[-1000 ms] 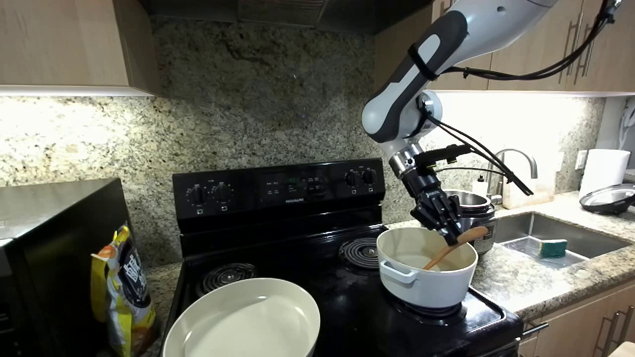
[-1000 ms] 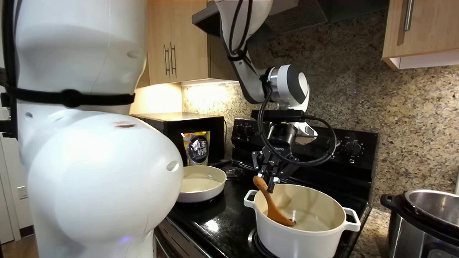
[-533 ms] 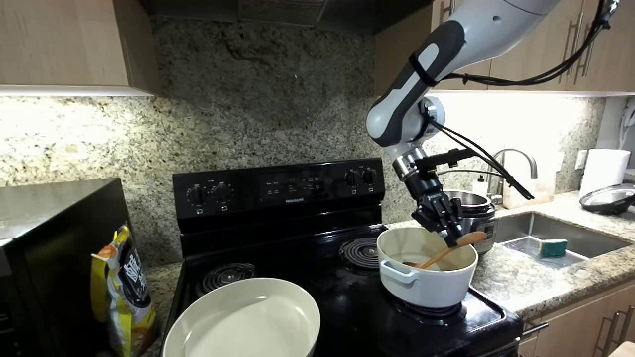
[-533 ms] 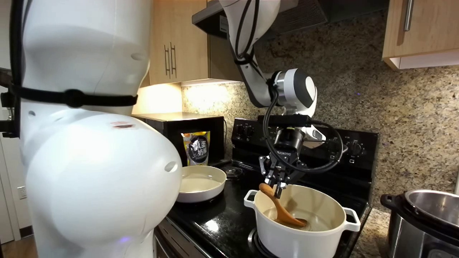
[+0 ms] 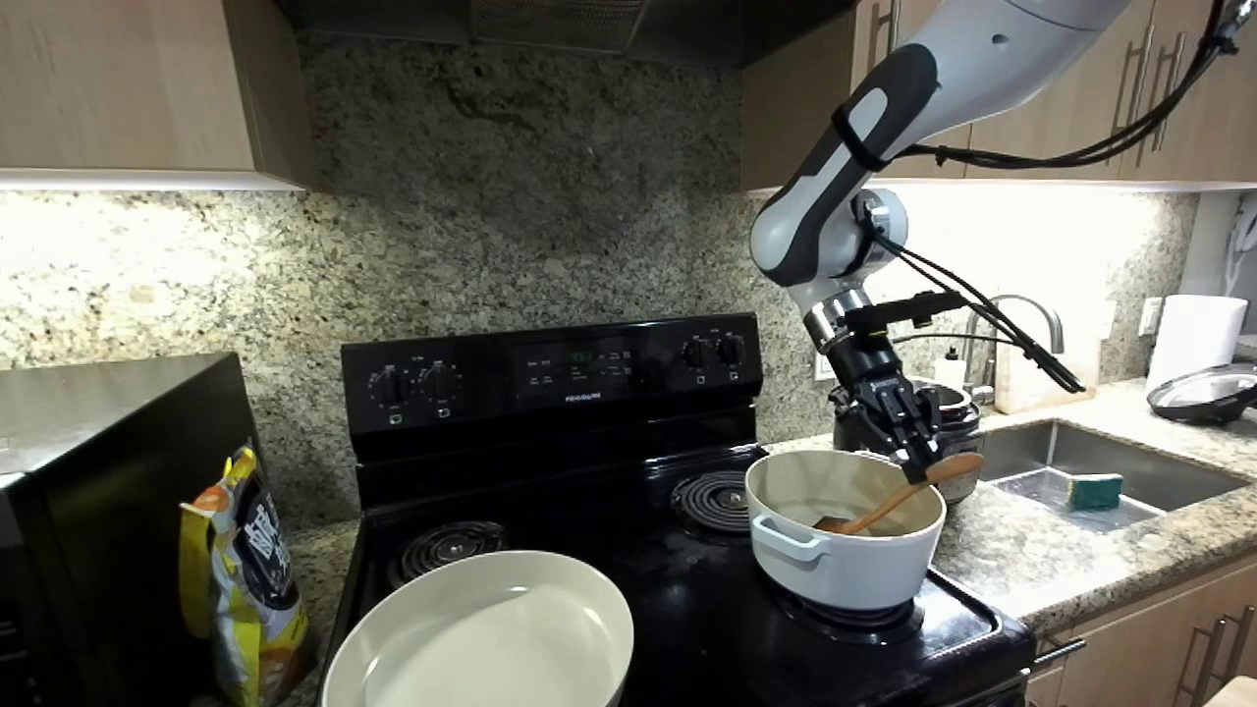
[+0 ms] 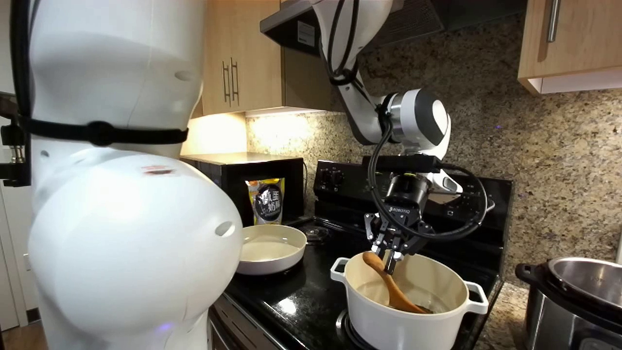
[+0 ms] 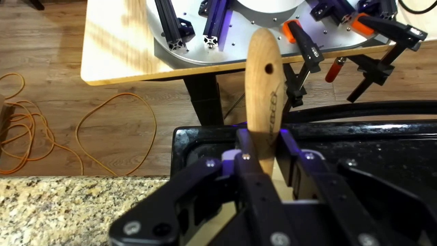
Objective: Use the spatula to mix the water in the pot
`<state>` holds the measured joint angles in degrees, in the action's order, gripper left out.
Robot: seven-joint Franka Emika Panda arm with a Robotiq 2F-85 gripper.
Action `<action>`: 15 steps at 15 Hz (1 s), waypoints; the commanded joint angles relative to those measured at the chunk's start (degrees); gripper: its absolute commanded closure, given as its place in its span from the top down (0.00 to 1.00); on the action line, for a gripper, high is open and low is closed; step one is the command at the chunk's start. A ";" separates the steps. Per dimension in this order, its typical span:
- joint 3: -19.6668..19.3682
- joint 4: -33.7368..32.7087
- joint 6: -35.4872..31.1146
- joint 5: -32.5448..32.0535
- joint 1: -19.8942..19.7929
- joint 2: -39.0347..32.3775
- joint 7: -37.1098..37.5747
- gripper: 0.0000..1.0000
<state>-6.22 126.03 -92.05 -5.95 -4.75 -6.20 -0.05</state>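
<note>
The spatula (image 5: 894, 503) leans inside the white pot (image 5: 852, 577), its blade low within the walls and its rounded handle reaching past the rim. In an exterior view the handle end (image 5: 957, 466) aims at two o'clock; in an exterior view the blade (image 6: 399, 299) points between four and five o'clock. Whether the wood touches the rim cannot be told. The end effector (image 7: 265, 140) grips the handle, its two fingers (image 7: 247, 162) tight against the wood, one on each side; in the wrist view the handle's free end, pierced by a small hole, stands at twelve o'clock from them. The white pot rests on a front burner (image 6: 344, 330) of the black stove surface (image 5: 687, 619). From the pot, in an exterior view, a rear burner (image 5: 714, 503) lies between nine and ten o'clock, a shallow pan (image 5: 491, 638) between eight and nine, and a green sponge (image 5: 1095, 493) in the sink (image 5: 1164, 469) near three. In an exterior view a steel cooker (image 6: 551, 311) stands near the pot at three o'clock, and a printed bag (image 6: 267, 200) stands upright, well apart, near ten. In the wrist view two clamps (image 7: 305, 46) sit at the edge of a wooden surface (image 7: 116, 65), between twelve and two o'clock.
</note>
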 commanded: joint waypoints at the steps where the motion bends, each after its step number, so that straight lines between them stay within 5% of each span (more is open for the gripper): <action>1: 0.67 2.35 1.63 -0.61 -0.05 3.92 -3.02 0.07; 7: 3.17 1.62 8.10 -0.85 1.71 3.44 -12.28 0.08; 15: 3.12 -2.67 5.32 2.22 1.48 -2.72 -5.75 0.07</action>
<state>-2.66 125.91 -85.99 -5.59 -2.59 -5.67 -8.10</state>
